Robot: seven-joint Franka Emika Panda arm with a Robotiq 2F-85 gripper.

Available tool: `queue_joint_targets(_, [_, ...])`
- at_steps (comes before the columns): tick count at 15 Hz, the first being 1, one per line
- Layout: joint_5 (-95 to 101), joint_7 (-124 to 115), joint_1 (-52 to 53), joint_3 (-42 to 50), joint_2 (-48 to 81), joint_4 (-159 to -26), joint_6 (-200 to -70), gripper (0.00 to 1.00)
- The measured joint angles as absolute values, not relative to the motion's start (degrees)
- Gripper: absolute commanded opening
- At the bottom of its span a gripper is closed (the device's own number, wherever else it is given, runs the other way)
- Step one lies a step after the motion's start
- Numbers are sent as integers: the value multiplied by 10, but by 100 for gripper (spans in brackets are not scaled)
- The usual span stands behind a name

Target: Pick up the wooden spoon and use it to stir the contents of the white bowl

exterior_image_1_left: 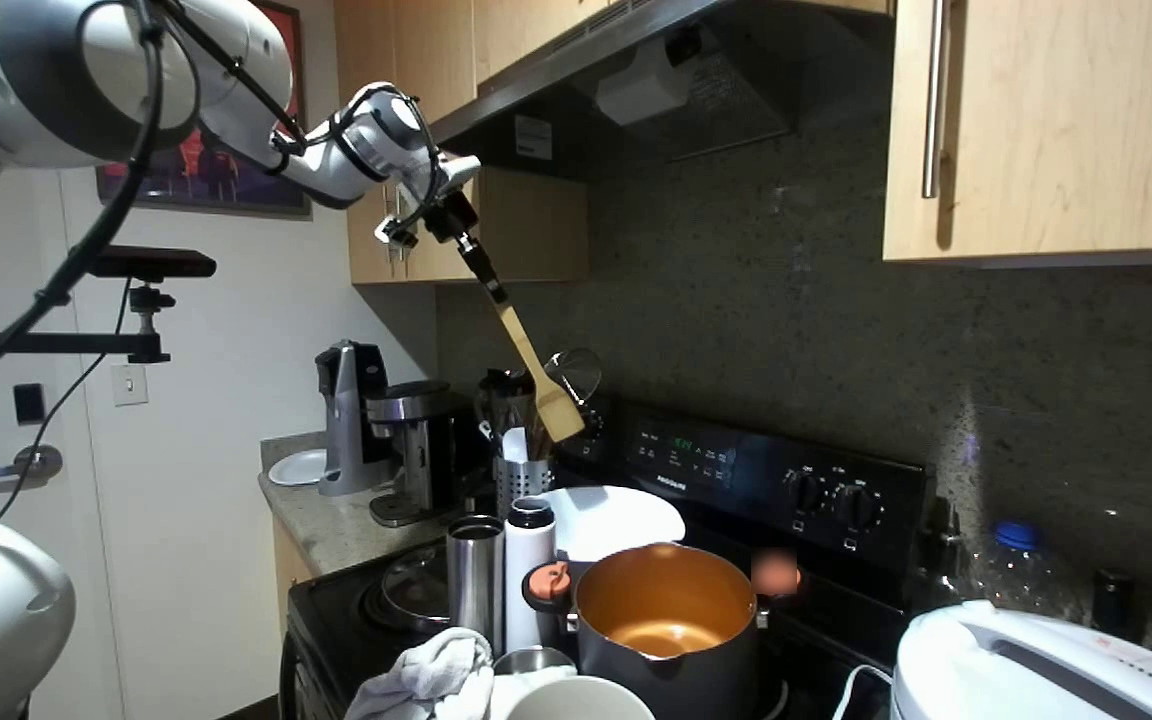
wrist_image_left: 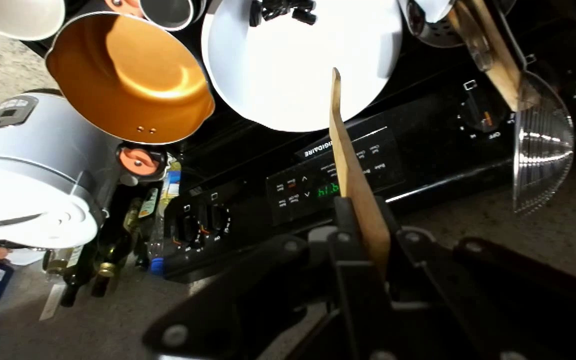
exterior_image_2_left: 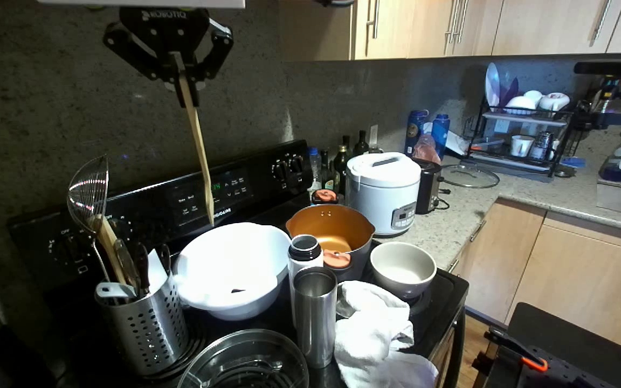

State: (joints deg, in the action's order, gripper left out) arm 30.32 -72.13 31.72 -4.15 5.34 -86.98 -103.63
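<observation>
- Utensil holder (exterior_image_2_left: 151,334): stood at eight o'clock of the white bowl (exterior_image_2_left: 224,264), as seen in an exterior view.
- Tool (exterior_image_2_left: 188,98): hung above the bowl, towards half past eleven, its fingers nearly together and pinching the upper handle of the wooden spoon (exterior_image_2_left: 201,153).
- Wooden spoon: slanted down from the tool towards half past five, flat blade lowermost and apart from the bowl. It was judged light, stiff and not fragile; bare wood probably gave fair friction, though so thin a handle could have twisted. The soundest hold was high on the handle, pads on its broad faces, as appeared to be the case; drag at the blade might have pivoted the long free length.
- White bowl: stood below the blade with dark pieces (wrist_image_left: 280,10) inside, their nature not discernible; these might have snagged rather than swirled. Stirring was judged not yet under way.
- Steel tumbler (exterior_image_2_left: 315,318), at four o'clock, and orange-lined pot (exterior_image_2_left: 335,218), between two and three: stood near the bowl and probably limited a wide sweep.
</observation>
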Motion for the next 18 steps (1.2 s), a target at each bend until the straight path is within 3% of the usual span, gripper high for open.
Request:
queue_joint_targets(9, [305, -724, 194, -63, 114, -956, -1195, 6])
queue_joint_targets(18, [257, -724, 181, -60, 200, -954, -1279, 6])
